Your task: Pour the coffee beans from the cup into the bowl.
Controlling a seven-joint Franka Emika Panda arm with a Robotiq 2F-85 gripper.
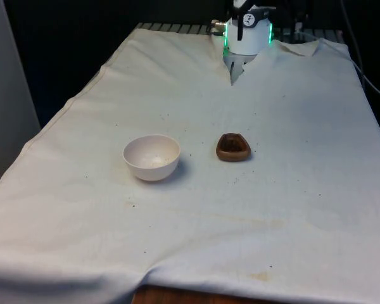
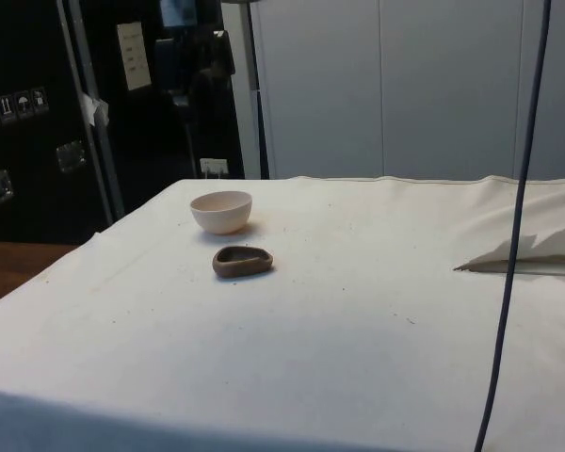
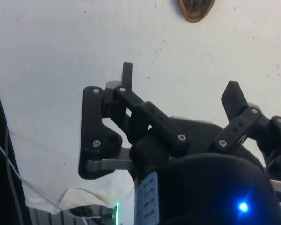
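Gaping hand (image 3: pixel 180 89) above cup (image 3: pixel 195 9)

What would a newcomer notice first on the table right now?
Two small vessels side by side mid-table: a pale bowl on the front view's left and a brown cup of coffee beans on its right, apart. The gripper is high above the cloth, fingers spread open and holding nothing.

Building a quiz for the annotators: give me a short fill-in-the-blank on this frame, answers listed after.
1. In the front view, the white bowl stands to the ___ of the brown cup.
2. The cup and the bowl stand ___, not touching.
3. The gripper holds nothing; its jaws are ___.
4. Both vessels stand on a ___ cloth.

Missing words: left; apart; open; white
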